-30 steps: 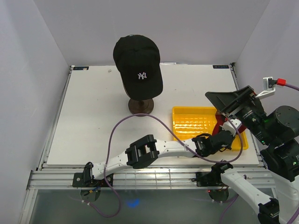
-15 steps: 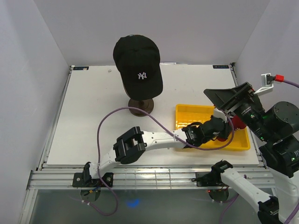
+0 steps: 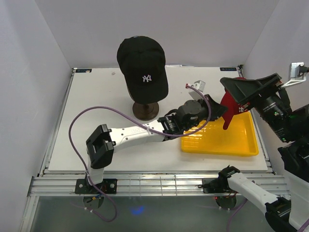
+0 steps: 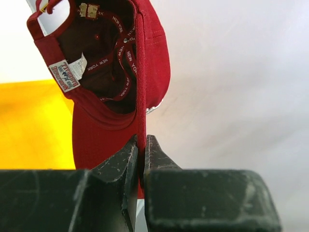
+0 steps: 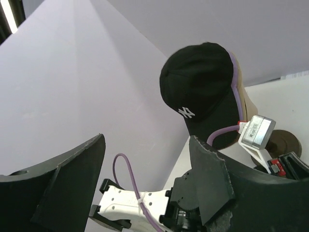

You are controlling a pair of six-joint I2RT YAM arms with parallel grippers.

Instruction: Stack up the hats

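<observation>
A black cap (image 3: 143,65) with a white logo sits on top of a head on a dark stand (image 3: 146,110) at the back of the table. In the right wrist view a lavender edge (image 5: 235,72) shows under the black cap (image 5: 200,84). My left gripper (image 3: 217,110) is shut on the edge of a red cap (image 3: 231,104) and holds it in the air above the yellow tray's (image 3: 219,140) back edge. The left wrist view shows the red cap's (image 4: 91,140) inside hanging from the shut gripper (image 4: 141,141). My right gripper (image 3: 244,89) is open, empty and raised at the right.
The yellow ribbed tray (image 4: 34,125) lies at the table's right front. The left arm's purple cable (image 3: 96,116) loops over the table's middle. Walls close the table at the back and on both sides.
My left gripper has lifted the red cap out of the yellow tray and carried it up and toward the back. My right gripper has moved up.
</observation>
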